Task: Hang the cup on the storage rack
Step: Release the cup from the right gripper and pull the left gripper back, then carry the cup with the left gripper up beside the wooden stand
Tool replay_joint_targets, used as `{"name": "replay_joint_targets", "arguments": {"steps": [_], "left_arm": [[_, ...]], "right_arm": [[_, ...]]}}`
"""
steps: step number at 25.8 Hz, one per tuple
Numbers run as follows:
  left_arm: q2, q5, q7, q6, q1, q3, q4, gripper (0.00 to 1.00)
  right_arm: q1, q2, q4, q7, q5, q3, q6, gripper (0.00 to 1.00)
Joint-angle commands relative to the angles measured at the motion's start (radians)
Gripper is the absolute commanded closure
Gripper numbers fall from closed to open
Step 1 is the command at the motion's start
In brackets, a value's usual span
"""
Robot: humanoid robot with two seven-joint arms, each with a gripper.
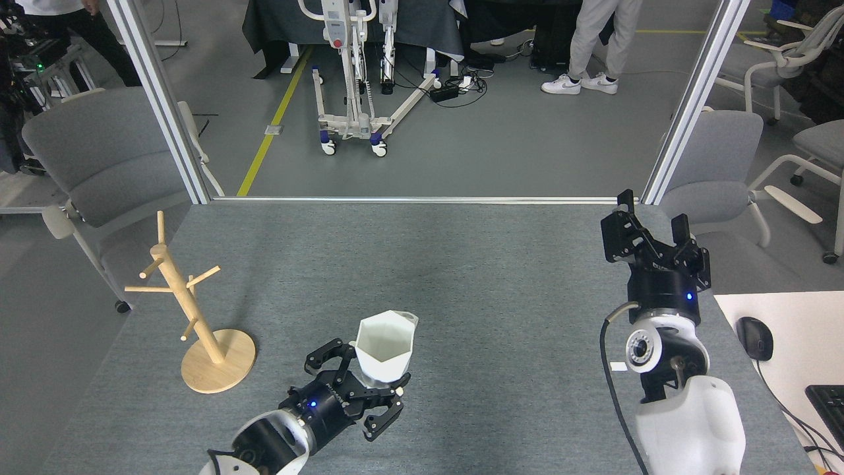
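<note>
Nearest the robot, the left claw (361, 389) is clamped on the lower body of the white faceted cup (385, 346), which it holds upright and a little tilted, mouth up. The cup's small handle (410, 317) shows at the far rim, on the side turned away from the wooden mug tree (186, 310). The cup is well to the right of the mug tree and not touching it.

To do the carry well, I judge the arm should lift the cup clear of the grey bench (461, 264), swing it left toward the mug tree, and turn the wrist so the handle hole faces an upward-slanting peg (203, 275), then slide it on and release only once it hangs.

Far right of the mug tree, the right claw (653, 231) stands raised with its fingers apart, holding nothing.

No brand, label or writing can be read anywhere.
</note>
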Motion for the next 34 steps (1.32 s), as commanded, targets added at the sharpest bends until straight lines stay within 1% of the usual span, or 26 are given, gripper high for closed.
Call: {"name": "replay_joint_targets", "arguments": {"steps": [1,3,5,9,13,15,17,20,22,23,25,27,30,32,34], "left_arm": [[0.051,0.001,0.035,-0.043,0.129,0.101,-0.122,1.0],[0.051,0.001,0.049,-0.092,0.193,0.17,-0.159,1.0],[0.049,0.001,0.065,-0.147,0.264,0.242,-0.2,1.0],[0.046,0.002,0.093,-0.214,0.341,0.369,-0.202,1.0],[0.043,0.004,0.128,-0.239,0.404,0.515,-0.202,1.0],[0.037,0.005,0.13,-0.239,0.413,0.606,-0.2,1.0],[0.034,0.007,0.13,-0.239,0.413,0.691,-0.195,1.0],[0.026,0.007,0.13,-0.228,0.411,0.785,-0.188,1.0],[0.026,0.005,0.127,-0.224,0.405,0.837,-0.18,1.0],[0.026,0.004,0.124,-0.222,0.399,0.86,-0.174,1.0],[0.025,0.004,0.115,-0.214,0.391,0.897,-0.159,1.0],[0.028,-0.002,0.108,-0.152,0.368,0.905,-0.149,1.0],[0.04,-0.012,0.107,-0.053,0.319,0.903,-0.102,1.0],[0.043,-0.039,0.085,-0.024,0.267,0.902,-0.076,1.0],[0.042,-0.084,0.056,-0.018,0.218,0.903,-0.057,1.0]], "right_arm": [[0.087,-0.02,0.051,-0.017,0.063,-0.094,-0.1,0.02],[0.119,-0.017,0.083,-0.017,0.134,-0.134,-0.151,0.02],[0.143,-0.014,0.096,-0.017,0.171,-0.157,-0.181,0.02],[0.185,-0.017,0.09,-0.015,0.174,-0.154,-0.194,0.02],[0.191,-0.009,0.085,-0.011,0.183,-0.151,-0.212,0.02],[0.202,-0.008,0.067,-0.009,0.194,-0.149,-0.237,0.02],[0.239,-0.008,0.047,-0.009,0.207,-0.149,-0.246,0.02],[0.309,0.004,0.004,-0.009,0.296,-0.151,-0.246,0.02],[0.363,0.054,-0.035,-0.008,0.349,-0.147,-0.246,0.02],[0.39,0.067,-0.064,-0.008,0.364,-0.147,-0.246,0.02],[0.441,0.072,-0.107,-0.009,0.366,-0.147,-0.251,0.01],[0.456,0.07,-0.113,-0.009,0.364,-0.147,-0.261,0.01],[0.461,0.069,-0.11,-0.009,0.364,-0.147,-0.266,0.01],[0.461,0.066,-0.094,-0.009,0.364,-0.149,-0.264,0.01],[0.461,0.054,-0.036,-0.014,0.364,-0.149,-0.264,0.01]]}}
